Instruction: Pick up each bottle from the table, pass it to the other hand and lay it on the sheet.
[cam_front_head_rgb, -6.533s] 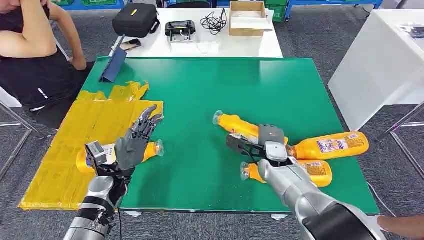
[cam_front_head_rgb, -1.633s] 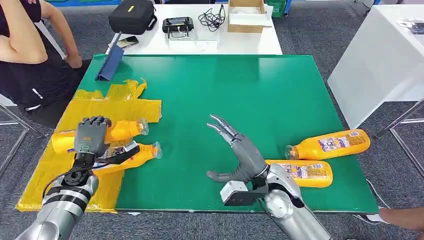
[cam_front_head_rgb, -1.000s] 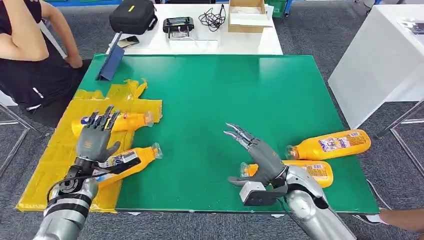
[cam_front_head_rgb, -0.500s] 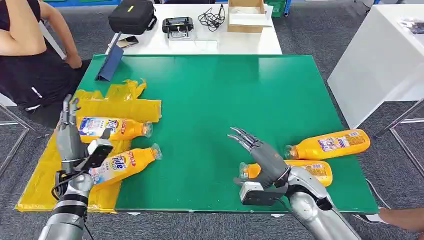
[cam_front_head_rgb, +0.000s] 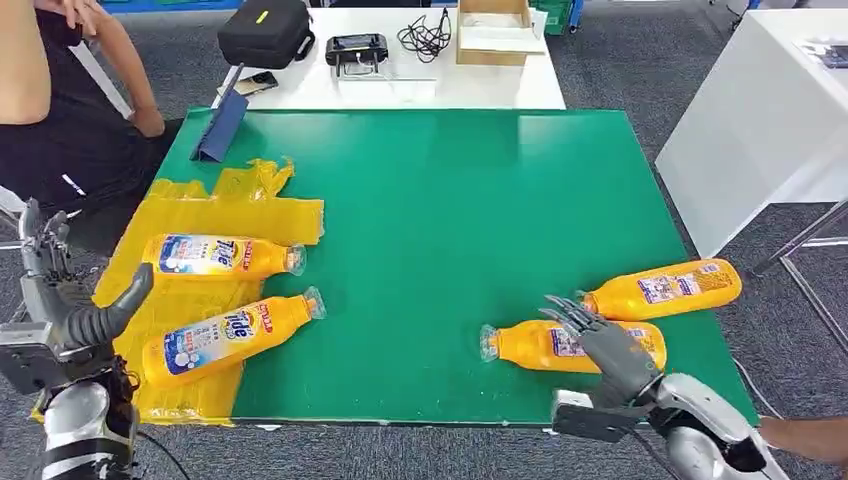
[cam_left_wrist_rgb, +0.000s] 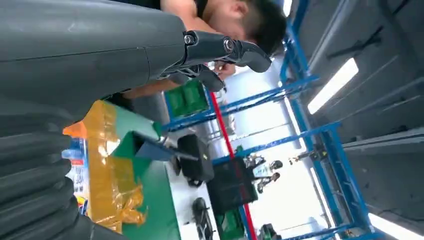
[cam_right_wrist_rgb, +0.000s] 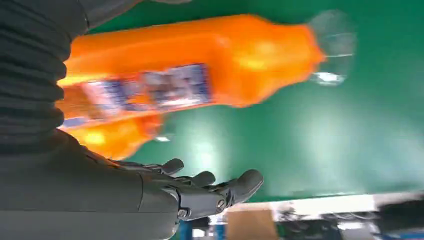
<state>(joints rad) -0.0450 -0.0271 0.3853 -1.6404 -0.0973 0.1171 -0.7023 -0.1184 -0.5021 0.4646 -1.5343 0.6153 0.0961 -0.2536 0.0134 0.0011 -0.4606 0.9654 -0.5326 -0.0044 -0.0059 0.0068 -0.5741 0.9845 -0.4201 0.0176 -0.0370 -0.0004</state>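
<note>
Two orange bottles (cam_front_head_rgb: 223, 255) (cam_front_head_rgb: 226, 333) lie on the yellow sheet (cam_front_head_rgb: 130, 300) at the table's left. Two more orange bottles lie on the green table at the right: a near one (cam_front_head_rgb: 545, 345) (cam_right_wrist_rgb: 200, 85) and a far one (cam_front_head_rgb: 662, 288). My right hand (cam_front_head_rgb: 608, 345) (cam_right_wrist_rgb: 200, 192) hovers open over the near bottle's body, fingers spread, holding nothing. My left hand (cam_front_head_rgb: 55, 295) (cam_left_wrist_rgb: 220, 50) is raised off the table's left edge, open and empty, fingers pointing up.
A person (cam_front_head_rgb: 60, 110) sits at the far left beside the green table (cam_front_head_rgb: 450, 190). A blue stand (cam_front_head_rgb: 222, 130) sits at the table's back left corner. A white table (cam_front_head_rgb: 400, 70) behind holds a black case, a device, cables and a cardboard box.
My left hand let go of the second bottle on the sheet and drew back left off the table. My right hand moved right and now hovers over the near bottle.
</note>
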